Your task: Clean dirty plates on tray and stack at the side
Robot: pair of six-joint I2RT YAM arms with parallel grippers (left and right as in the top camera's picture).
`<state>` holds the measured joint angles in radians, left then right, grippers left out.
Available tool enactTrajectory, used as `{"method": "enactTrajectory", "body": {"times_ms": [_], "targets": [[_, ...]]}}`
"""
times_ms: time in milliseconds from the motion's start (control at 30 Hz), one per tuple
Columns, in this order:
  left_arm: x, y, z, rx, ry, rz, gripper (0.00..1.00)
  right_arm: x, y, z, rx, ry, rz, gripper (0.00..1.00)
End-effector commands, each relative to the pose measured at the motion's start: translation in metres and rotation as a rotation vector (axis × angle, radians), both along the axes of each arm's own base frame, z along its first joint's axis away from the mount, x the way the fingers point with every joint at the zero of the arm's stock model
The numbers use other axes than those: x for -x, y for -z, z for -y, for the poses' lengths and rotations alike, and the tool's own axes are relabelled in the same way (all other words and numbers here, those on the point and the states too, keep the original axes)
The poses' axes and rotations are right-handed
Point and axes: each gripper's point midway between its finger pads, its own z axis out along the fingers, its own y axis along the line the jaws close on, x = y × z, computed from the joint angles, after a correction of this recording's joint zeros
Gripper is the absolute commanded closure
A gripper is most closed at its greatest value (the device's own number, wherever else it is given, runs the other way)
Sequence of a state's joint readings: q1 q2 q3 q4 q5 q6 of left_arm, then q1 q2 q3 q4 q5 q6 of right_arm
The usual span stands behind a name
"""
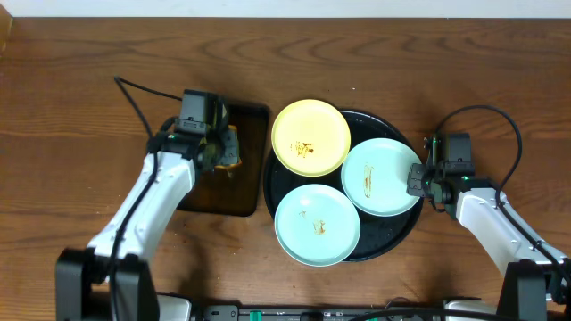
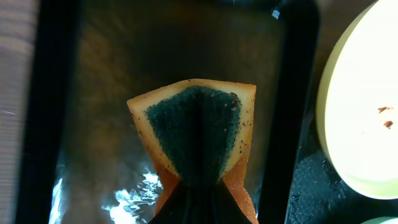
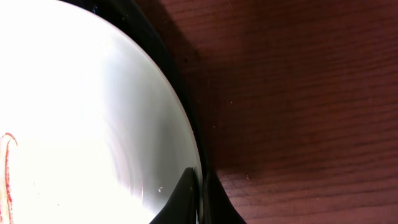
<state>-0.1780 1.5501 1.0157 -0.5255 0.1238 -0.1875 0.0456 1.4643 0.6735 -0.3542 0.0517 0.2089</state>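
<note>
Sponge (image 2: 196,134) is clamped in the left end effector (image 2: 198,196) over the sponge tray (image 1: 250,201), the right plate (image 1: 379,176) is pinched by its rim in the right end effector (image 3: 200,198) on the round tray (image 1: 397,239); under scrubbing, so thin a grip could be lost.

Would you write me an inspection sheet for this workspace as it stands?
Surface: wooden table, no spills seen.
Job's things: yellow plate, right mint plate and front mint plate on the round tray, each smeared brown; none stacked.
Clutter: sponge tray left of the round tray.
Grippers: left gripper shut on the folded sponge over the sponge tray; right gripper shut on the right mint plate's rim.
Cables: left cable and right cable, both black, clear of the plates.
Surroundings: pale strip beyond the far edge.
</note>
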Motion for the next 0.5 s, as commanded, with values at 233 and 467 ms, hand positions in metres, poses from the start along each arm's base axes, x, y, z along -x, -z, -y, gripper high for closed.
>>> {"method": "enactTrajectory", "body": {"times_ms": [233,467], "targets": [[0.001,-0.009,0.018,0.099,0.028,-0.036,0.92,-0.003,-0.003,0.003,0.022,0.009,0.004,0.99],[-0.011,-0.041,0.049,0.136,0.106,0.021,0.93,-0.003,-0.002,0.003,0.022,0.009,0.003,0.99]]}}
